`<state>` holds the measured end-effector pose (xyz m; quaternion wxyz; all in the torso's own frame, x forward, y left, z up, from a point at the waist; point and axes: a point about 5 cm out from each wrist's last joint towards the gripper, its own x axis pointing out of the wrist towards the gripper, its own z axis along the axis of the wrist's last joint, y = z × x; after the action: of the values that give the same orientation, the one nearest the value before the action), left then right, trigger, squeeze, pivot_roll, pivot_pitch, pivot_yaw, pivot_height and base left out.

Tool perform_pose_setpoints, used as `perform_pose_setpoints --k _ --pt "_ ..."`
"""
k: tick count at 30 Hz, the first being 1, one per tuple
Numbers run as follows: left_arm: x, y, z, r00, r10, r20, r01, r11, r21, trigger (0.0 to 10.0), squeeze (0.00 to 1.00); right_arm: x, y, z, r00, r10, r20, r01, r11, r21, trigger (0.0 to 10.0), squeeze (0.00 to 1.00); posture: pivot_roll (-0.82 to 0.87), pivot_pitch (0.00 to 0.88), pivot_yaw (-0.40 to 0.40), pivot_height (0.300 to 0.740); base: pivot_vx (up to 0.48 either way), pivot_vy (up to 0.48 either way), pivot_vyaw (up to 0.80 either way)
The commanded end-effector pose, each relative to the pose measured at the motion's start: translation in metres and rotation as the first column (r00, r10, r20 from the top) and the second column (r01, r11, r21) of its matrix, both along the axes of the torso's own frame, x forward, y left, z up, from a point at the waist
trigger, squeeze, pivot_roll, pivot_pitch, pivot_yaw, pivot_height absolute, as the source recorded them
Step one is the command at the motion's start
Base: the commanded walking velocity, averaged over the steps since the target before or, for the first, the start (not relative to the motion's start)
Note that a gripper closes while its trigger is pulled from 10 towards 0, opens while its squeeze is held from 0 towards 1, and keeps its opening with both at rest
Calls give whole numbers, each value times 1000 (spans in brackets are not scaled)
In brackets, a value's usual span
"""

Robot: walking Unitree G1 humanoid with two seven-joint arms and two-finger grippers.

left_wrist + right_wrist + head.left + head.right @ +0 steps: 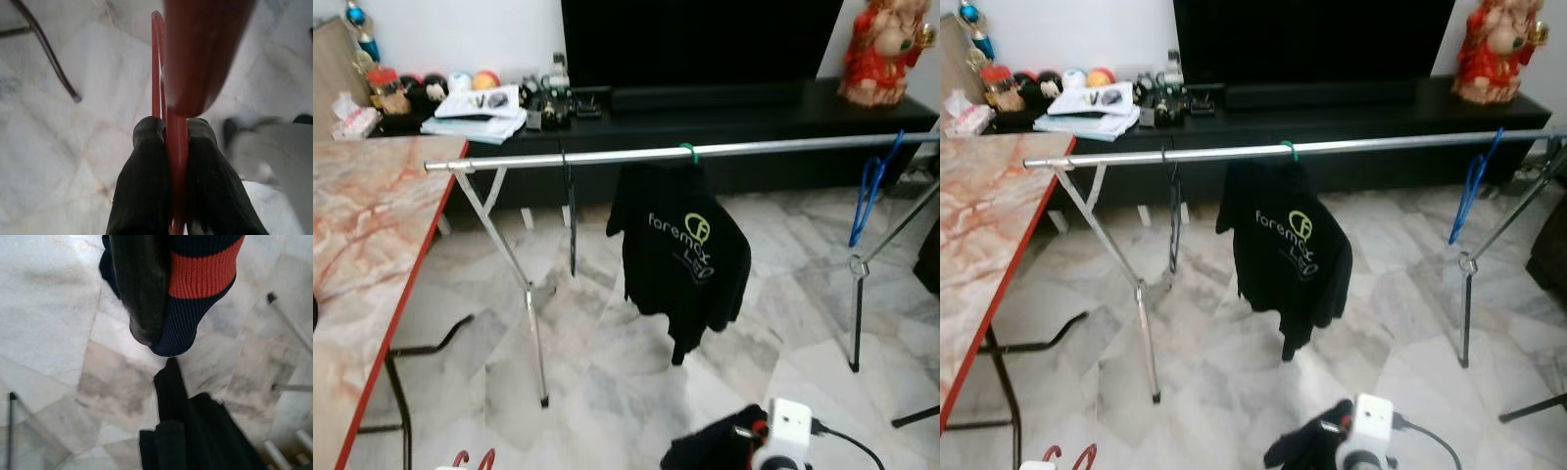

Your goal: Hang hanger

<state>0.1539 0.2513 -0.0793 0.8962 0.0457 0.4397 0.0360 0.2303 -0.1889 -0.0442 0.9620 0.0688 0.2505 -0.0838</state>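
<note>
The left pincer is closed tight on a red hanger, its two black fingers pressed against the thin red wire from either side; in the left eye view the hanger's red curves peek up at the bottom edge, low above the marble floor. The right pincer has hold of a navy knitted garment with an orange stripe, one black finger lying against the cloth. Ahead stands a silver clothes rail on crossed metal legs. A black T-shirt with a green and white logo hangs near the middle of the rail on a green hook, a dark empty hanger hangs to its left, and a blue hanger hangs near the rail's right end. A marble-patterned worktop with a red edge stands at the left. Behind the rail a black TV cabinet carries papers, coloured balls and a red figurine
</note>
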Motion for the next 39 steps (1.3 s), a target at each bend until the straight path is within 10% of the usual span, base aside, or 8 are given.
perform_pose_setpoints --k 1,39 --pt "-14 8 -3 999 17 -41 -17 1000 19 10000 0 5 8 3 1000 16 27 -16 1000 9 10000 0 48 62 40 740 0 0 0" --pt "-12 3 -4 999 14 -42 -13 1000 11 10000 0 6 9 4 999 17 31 -17 1000 9 10000 0 50 61 43 740 -26 0 0"
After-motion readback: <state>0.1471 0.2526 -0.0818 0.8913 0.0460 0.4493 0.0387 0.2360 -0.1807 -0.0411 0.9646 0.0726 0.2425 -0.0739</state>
